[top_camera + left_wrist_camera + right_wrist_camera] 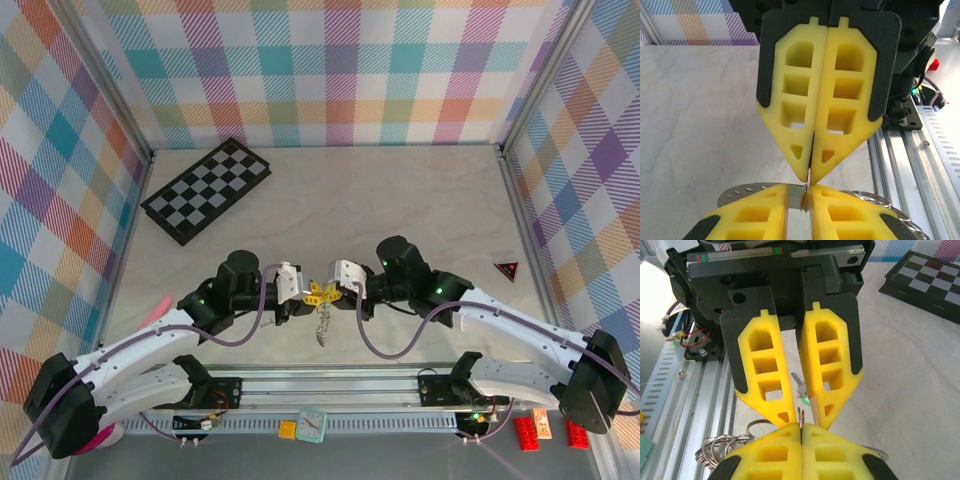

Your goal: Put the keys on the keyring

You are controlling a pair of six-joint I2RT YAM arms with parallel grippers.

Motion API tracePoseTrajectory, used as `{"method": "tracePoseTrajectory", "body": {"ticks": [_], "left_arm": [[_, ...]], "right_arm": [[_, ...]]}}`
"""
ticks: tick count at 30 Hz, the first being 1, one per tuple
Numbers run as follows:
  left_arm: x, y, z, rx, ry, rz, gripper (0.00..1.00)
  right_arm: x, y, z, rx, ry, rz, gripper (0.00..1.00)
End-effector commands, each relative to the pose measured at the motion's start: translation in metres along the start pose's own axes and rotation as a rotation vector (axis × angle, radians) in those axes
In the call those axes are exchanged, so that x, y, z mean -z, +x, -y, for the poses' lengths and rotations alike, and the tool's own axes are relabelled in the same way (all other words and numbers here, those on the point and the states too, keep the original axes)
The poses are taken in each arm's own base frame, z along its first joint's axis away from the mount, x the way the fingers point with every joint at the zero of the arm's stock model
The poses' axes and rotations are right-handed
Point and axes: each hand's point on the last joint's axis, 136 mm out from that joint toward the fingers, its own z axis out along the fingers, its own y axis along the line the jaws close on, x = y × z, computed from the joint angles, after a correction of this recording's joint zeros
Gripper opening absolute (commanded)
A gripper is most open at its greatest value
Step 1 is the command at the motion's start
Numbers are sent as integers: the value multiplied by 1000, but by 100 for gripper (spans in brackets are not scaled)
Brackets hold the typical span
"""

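yellow r gripper point(808, 176) pinching keyring point(805, 198) edge, l gripper point(806, 423) tips slightly apart round it, key point(799, 386) on table point(900, 370)

Bright, even, diffuse overhead light in all views. Shadows soft, faint under arms point(130, 350). Mild sheen on aluminium rail point(330, 385). Left wrist view: left gripper fingers point(755, 215) at bottom edge slightly soft, far wall point(690, 20) blurred. Top view sharp.
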Motion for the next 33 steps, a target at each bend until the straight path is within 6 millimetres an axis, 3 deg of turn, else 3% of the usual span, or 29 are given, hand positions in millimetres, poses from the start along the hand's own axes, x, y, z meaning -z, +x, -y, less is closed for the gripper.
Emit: {"method": "tracePoseTrajectory", "body": {"ticks": [1,5,7,10,12,17,33], "left_arm": [[-1,0,3,-38,13,-32,15],[-1,-3,3,-47,19,-31,2],[-1,-2,5,-51,25,-38,0],[1,-2,7,-57,24,-23,0],[2,-5,8,-64,22,2,0],[2,-10,14,-81,52,49,0],[1,-6,15,-199,22,52,0]], "right_arm": [[3,-7,-9,42,-64,-21,0],[1,-11,-10,41,-94,-41,0],[3,-15,-10,46,-95,-26,0],[8,-19,-10,65,-56,31,30],[11,-14,-11,70,-37,60,34],[10,1,-12,49,-16,81,34],[5,10,-3,44,26,41,24]]}}
